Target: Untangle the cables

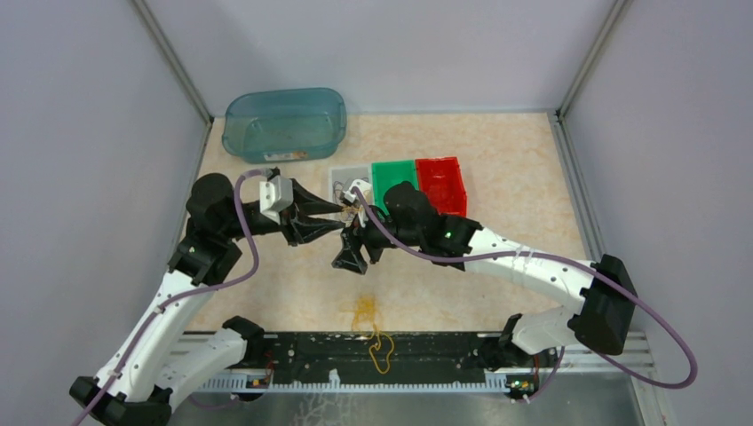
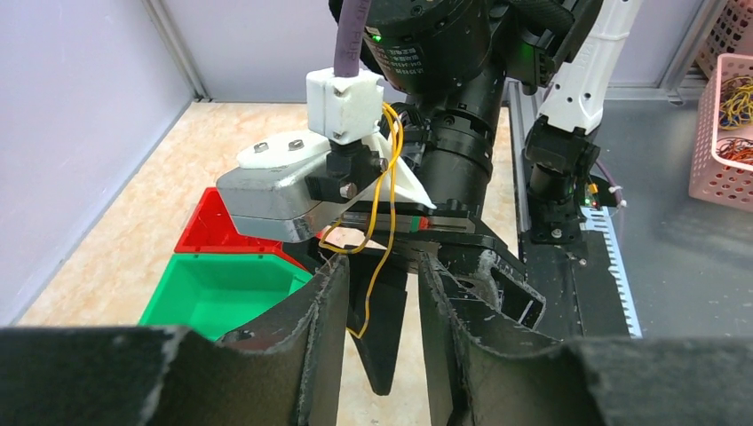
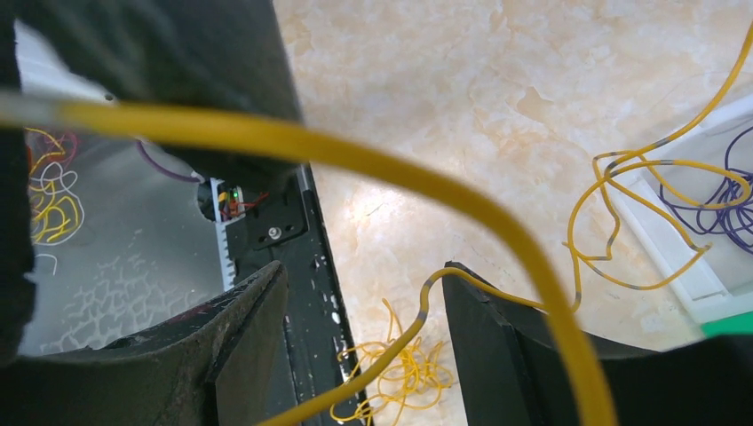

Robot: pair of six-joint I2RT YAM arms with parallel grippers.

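arms (image 1: 155,324) 2 | small bins (image 1: 395,180) 3 | teal tub (image 1: 266,142) 1 | pink baskets 2 | cables (image 3: 355,155): count unclear

Glossy marbled tabletop (image 1: 524,160), translucent plastic tub (image 1: 238,133), matt black fingers (image 2: 320,337)

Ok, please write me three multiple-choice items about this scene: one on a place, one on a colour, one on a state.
1. Where does the purple cable lie?
A in the red bin; B in the white bin; C in the teal tub.
2. What colour is the middle small bin?
A green; B blue; C yellow.
3. How do the jaws of the right gripper stand?
A shut on a purple cable; B apart; C out of view.

Key:
1 B, the right wrist view shows it inside white walls.
2 A, the top view shows green there.
3 B, its wrist view shows a wide gap between its fingers.
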